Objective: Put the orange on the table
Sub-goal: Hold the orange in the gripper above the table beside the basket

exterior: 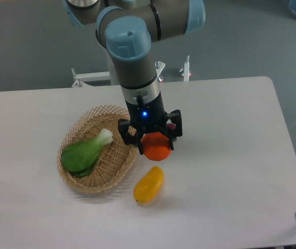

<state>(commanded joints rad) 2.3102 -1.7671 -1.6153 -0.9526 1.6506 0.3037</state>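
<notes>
Orange [157,147] clamped between my 2 fingers, gripper [156,142] pointing down over the table [231,155]. Basket [118,166] with bok choy [85,152] just left of me, mango [149,185] right below.

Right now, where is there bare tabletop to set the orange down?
The table is bare across its right side, from the mango out to the right edge, and along the back edge. It is crowded by the basket, the mango and the tool holding the orange.

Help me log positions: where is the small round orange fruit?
The small round orange fruit sits in the gripper, beside the woven wicker basket's right rim, above the yellow mango.
</notes>
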